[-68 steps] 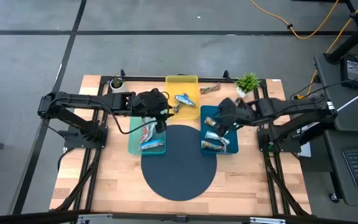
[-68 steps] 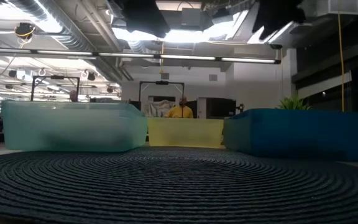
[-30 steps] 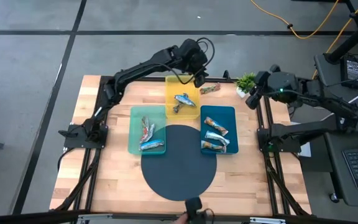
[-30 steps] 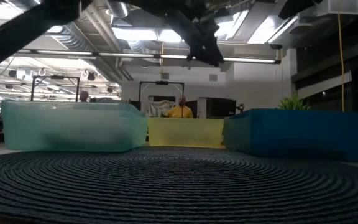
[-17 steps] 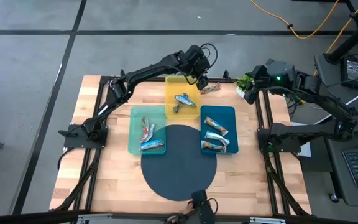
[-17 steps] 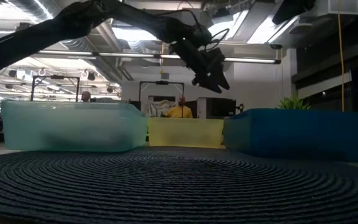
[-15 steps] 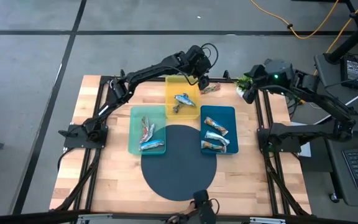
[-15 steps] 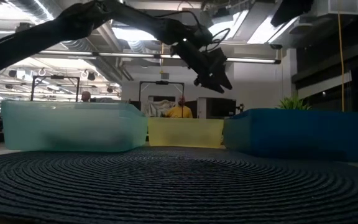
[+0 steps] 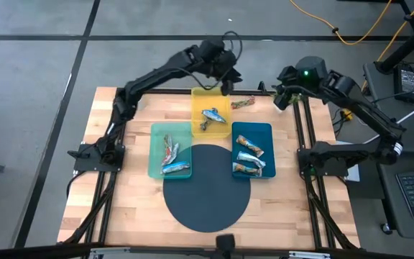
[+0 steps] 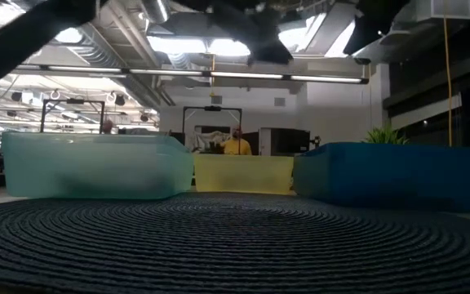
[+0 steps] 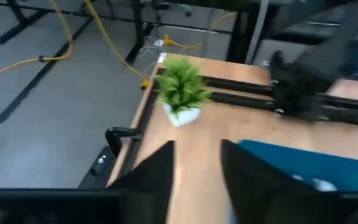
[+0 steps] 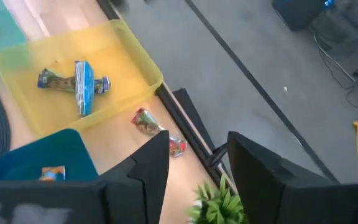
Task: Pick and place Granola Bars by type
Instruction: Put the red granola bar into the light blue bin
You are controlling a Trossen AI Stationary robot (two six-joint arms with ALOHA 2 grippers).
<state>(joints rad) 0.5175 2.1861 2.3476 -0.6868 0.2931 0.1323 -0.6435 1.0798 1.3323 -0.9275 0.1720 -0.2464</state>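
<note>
One red-multicoloured granola bar lies flat on the bare wood by the table's far edge, right of the yellow tray. That tray holds a blue-white bar and a brown-green bar. The pale green tray holds red-multicoloured bars. The blue tray holds silver bars. My left gripper hangs open, high over the yellow tray's far edge. My right gripper is open, high over the far right corner.
A dark round mat covers the near middle of the table. A small potted plant stands at the far right corner, another at the far left. In the low view a person shows in the room beyond.
My left gripper rose from over the pale green tray and moved right and toward the far edge, still showing at the low view's top. My right gripper swung toward the table's far edge and slightly right. The bars have stayed where they were.
</note>
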